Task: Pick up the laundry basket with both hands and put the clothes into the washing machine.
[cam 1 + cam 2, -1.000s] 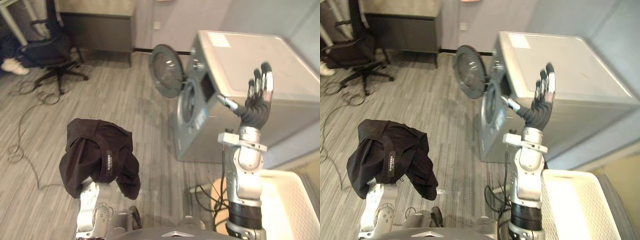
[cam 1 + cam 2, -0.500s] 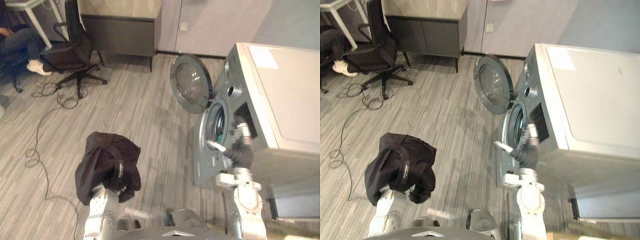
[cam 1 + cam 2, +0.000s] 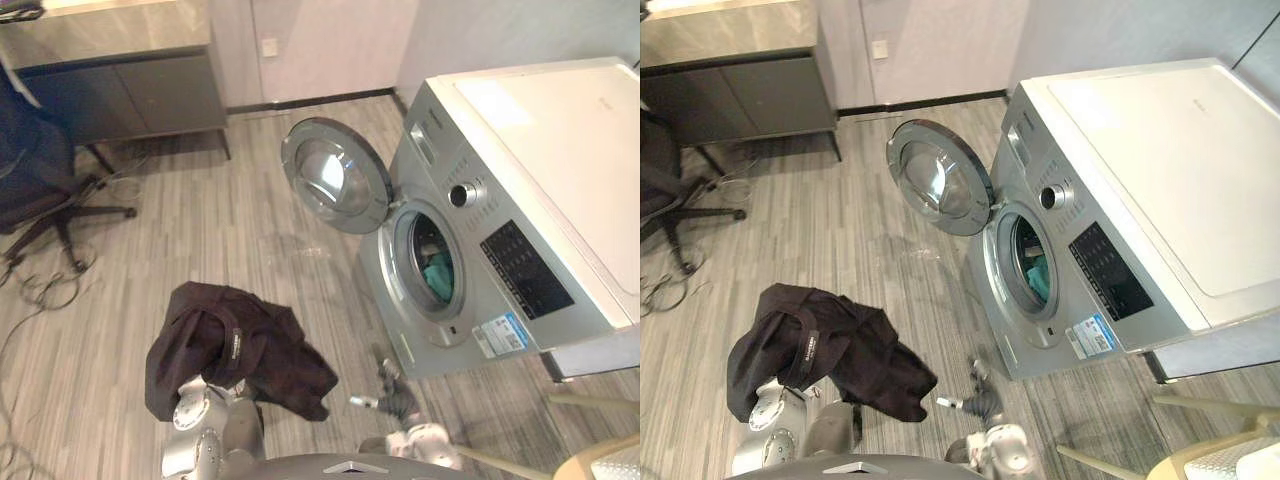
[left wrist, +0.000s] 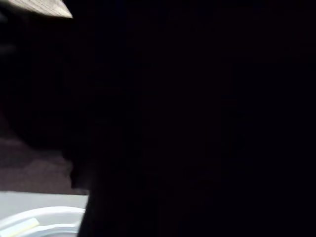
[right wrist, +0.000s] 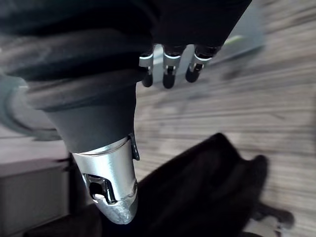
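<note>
Black garment (image 3: 235, 345) draped over left arm (image 3: 203, 440), left hand buried beneath (grip cannot be told). Right hand (image 3: 394, 396) low before washing machine (image 3: 540, 160), fingers (image 5: 165, 66) relaxed, empty. Door (image 3: 335, 175) stands open; teal cloth (image 3: 437, 272) in drum. White basket (image 3: 1230, 462) corner at robot's right, apart from machine.

The washing machine (image 3: 470, 300) has a smooth silver-grey body with a satin sheen and a glossy white top. Its door (image 3: 335, 175) pairs a polished metal ring with clear glass. The black garment (image 3: 240, 345) is soft, matt cloth. The floor (image 3: 200, 230) shows matt grey wood grain. The right hand (image 5: 98, 79) wears a matt, ribbed dark cover, and its fingers (image 5: 165, 64) gleam like smooth metal.
</note>
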Robot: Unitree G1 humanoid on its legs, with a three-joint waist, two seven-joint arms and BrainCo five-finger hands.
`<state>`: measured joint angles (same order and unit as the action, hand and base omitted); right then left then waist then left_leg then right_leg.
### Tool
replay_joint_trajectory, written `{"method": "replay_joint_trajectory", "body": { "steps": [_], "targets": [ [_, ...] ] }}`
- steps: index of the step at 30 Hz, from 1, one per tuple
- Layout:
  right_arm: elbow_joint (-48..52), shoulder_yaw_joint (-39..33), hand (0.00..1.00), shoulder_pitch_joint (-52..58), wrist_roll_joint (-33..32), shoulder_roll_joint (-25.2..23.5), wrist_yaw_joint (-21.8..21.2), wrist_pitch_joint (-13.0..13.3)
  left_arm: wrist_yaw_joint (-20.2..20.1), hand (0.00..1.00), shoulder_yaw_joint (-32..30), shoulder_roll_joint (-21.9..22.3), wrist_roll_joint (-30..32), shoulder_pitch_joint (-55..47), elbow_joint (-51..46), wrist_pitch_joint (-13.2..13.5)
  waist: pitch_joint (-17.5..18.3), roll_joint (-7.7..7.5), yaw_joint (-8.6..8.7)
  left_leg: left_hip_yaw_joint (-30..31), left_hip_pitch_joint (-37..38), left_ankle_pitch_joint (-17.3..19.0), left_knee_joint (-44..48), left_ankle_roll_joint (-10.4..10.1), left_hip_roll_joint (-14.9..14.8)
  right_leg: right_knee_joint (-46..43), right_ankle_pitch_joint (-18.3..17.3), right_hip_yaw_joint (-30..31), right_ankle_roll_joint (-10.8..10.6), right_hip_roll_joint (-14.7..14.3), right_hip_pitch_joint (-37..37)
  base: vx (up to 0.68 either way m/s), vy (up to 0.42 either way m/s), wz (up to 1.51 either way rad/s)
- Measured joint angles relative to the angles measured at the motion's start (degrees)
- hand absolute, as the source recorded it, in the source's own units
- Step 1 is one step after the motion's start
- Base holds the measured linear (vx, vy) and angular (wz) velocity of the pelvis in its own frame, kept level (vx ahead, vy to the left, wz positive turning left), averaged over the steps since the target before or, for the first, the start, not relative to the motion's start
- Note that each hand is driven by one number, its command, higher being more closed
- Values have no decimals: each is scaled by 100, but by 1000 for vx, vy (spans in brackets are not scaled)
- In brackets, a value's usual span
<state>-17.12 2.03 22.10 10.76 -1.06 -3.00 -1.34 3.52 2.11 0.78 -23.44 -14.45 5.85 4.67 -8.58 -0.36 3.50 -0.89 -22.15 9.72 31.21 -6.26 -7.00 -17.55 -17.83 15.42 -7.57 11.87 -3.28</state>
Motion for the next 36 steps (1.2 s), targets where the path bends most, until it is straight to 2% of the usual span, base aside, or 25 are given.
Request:
{"method": "replay_joint_trajectory", "body": {
  "steps": [1,3,5,6,7,8,10,11,12,13,16,18,19,20,21,22,23,24,25,27,29,31,33,35,36],
  "targets": [
    [-201,1,0,-24,188,-101,93,-33,9,100,-19,-18,5,-57,12,-2,20,-23,-65,-385,59,313,278,126,-53,-175,154,271,-33,99,181,287,477,-131],
    [-211,8,0,-116,261,-107,114,-75,26,100,-32,-58,7,-20,176,1,83,-42,-113,-1118,276,475,211,311,-152,-612,559,281,-9,288,768,248,454,-169],
    [-329,22,0,-378,260,-90,177,-49,36,100,-42,-136,7,76,439,-3,86,-46,-64,-1809,605,444,-33,414,-280,-1425,645,-329,51,331,1457,164,308,-164],
    [-561,109,0,-588,261,-89,230,-46,39,100,-51,-156,7,103,579,-4,84,-43,-31,-2182,865,444,-196,427,-362,-1790,585,-958,161,352,1740,114,166,-203],
    [-928,301,0,-879,259,-55,243,-28,47,100,-125,-155,2,126,767,-3,88,4,-9,-2787,1262,443,-462,430,-458,-2059,502,-2109,379,354,2069,110,146,-230],
    [-1068,436,0,-994,254,-42,241,-15,59,100,-184,-155,0,222,890,0,97,26,-4,-3097,1400,443,-591,431,-470,-1997,448,-2665,471,325,2216,109,130,-206],
    [-1150,636,0,-1140,238,-31,226,-12,122,100,-287,-203,-14,567,1176,26,70,83,54,-3550,1438,447,-690,436,-508,-1530,421,-3345,530,160,2485,88,41,-143],
    [-1151,722,0,-1257,230,13,219,-11,137,100,-431,-193,-23,818,1367,32,18,148,60,-3810,1439,474,-623,434,-626,-1136,522,-3490,661,-13,2657,93,-24,-125],
    [-1142,748,0,-1333,198,55,220,-5,174,100,-478,-183,-42,927,1458,36,7,161,81,-3877,1457,503,-574,407,-729,-1041,698,-3514,750,-99,2690,120,-114,-122],
    [-1148,888,0,-1424,178,157,231,3,303,100,-527,-209,-141,1140,1620,42,-119,383,83,-3890,1536,541,-447,342,-932,-716,1031,-3718,833,-348,2514,117,-124,-93],
    [-1092,909,0,-1504,62,478,238,42,436,100,-638,42,-241,1390,1723,88,-214,601,111,-3821,1879,398,-917,193,-888,-609,1124,-3783,998,-562,2372,135,-137,-62],
    [-1083,911,0,-1501,55,570,241,47,488,100,-640,67,-275,1555,1779,120,-211,589,167,-3682,1924,301,-870,244,-931,-659,1047,-3824,1021,-614,2302,94,-134,-7],
    [-1084,911,0,-1468,31,616,245,53,551,100,-663,58,-317,1591,1790,172,-234,509,166,-3494,1897,319,-533,265,-1022,-665,734,-3867,1046,-624,2195,53,-162,-2],
    [-1086,913,0,-1465,26,624,246,58,593,100,-675,61,-352,1594,1812,179,-261,508,150,-3419,1869,337,-263,296,-1119,-694,628,-3878,1009,-657,2127,26,-170,-14],
    [-1087,928,0,-1415,22,641,243,64,650,100,-746,59,-393,1542,1834,180,-269,513,119,-3227,1768,265,416,419,-1425,-656,552,-3894,1056,-792,1907,35,-167,-26],
    [-1069,940,0,-1330,24,633,238,107,696,100,-900,67,-405,1383,1839,185,-279,527,87,-2980,1640,61,1167,858,-1797,-499,504,-3892,1130,-1019,1596,43,-168,-29],
    [-1036,940,0,-1267,24,633,237,121,730,100,-976,65,-407,1308,1840,195,-284,538,48,-2858,1572,-104,1540,1138,-1985,-397,484,-3888,1164,-1146,1404,76,-163,-38],
    [-926,933,0,-1124,37,647,226,135,763,100,-1150,70,-446,1180,1839,219,-285,564,-47,-2514,1371,-601,2207,1571,-2276,-204,462,-3773,1237,-1374,1082,108,-108,-43],
    [-872,929,0,-1032,38,657,224,139,805,100,-1303,69,-504,1084,1840,240,-236,540,-119,-2097,1042,-800,2726,1354,-2363,-94,446,-3662,1313,-1469,924,169,-94,-43],
    [-866,888,0,-979,38,786,224,111,879,100,-1341,69,-582,1025,1839,265,-199,505,-200,-1924,658,-451,3272,1029,-2249,34,496,-3466,1428,-1470,856,204,-43,-44],
    [-878,866,0,-957,38,865,221,82,877,100,-1328,74,-631,1008,1836,266,-221,478,-274,-1941,502,-111,3130,791,-2037,167,546,-3268,1376,-1426,758,235,-5,-46],
    [-896,841,0,-950,34,857,226,34,865,100,-1317,77,-677,888,1830,265,-250,426,-280,-1934,524,145,2209,463,-1768,337,620,-3063,1277,-1301,513,220,68,-46],
    [-925,814,0,-961,27,857,229,33,854,100,-1297,87,-690,873,1831,263,-265,392,-246,-1905,514,180,1203,337,-1532,383,663,-2973,1207,-1143,447,180,102,-31],
    [-1016,628,0,-967,-64,859,246,35,816,100,-1146,82,-743,886,1865,260,-282,366,-197,-1459,528,-119,-758,7,-979,369,722,-2869,1010,-801,466,232,241,-33],
    [-1029,569,0,-966,-114,860,249,36,809,100,-1083,76,-743,912,1913,261,-282,373,-184,-1289,531,-281,-1112,-33,-859,348,712,-2857,934,-729,467,178,259,-23]
  ]
}}
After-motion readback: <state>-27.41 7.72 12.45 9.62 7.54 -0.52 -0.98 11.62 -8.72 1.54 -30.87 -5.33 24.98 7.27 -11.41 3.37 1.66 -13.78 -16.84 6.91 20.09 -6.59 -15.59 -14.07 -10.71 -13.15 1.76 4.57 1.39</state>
